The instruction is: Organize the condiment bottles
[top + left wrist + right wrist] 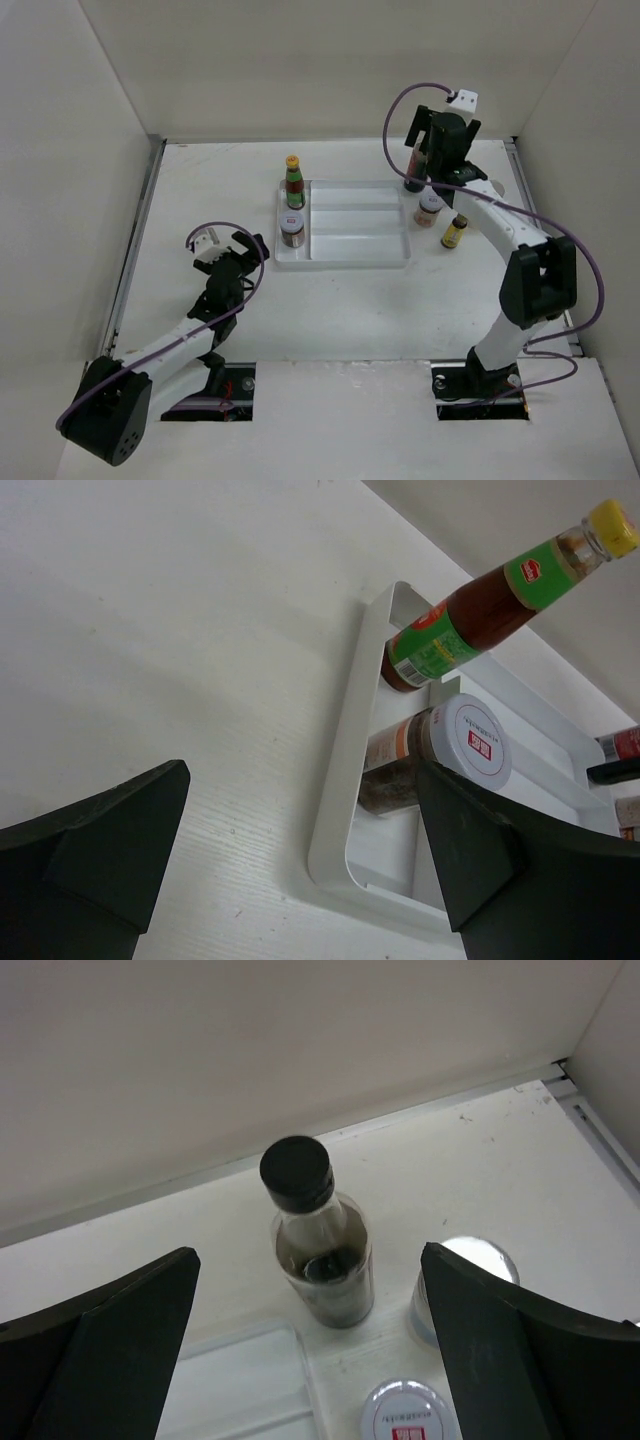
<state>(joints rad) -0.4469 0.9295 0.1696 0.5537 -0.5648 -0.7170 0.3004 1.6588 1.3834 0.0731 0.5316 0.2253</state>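
Right gripper sat in the upper right of the top view, jaws spread wide, nothing gripped. In the right wrist view the tall dark glass bottle with a black cap stood upright, centred between the jaws and touching neither. It was on the white table, outside the white divided plastic tray, off the tray's upper right corner.

Just right of that bottle in the wrist frame was a pale clear shaker with a white top. At the bottom edge was a short jar with a white printed lid. In the top view a small dark bottle with a yellow cap stood right of the tray, near that jar.

Left gripper was centre-left in the top view, also opened out and empty, apart from the tray. Its wrist view looked at the tray's end compartment. A red sauce bottle with a green label and yellow cap and a brown spice jar with a white lid stood there side by side. In the top view that was the leftmost compartment, with the sauce bottle higher in frame and the spice jar below it.
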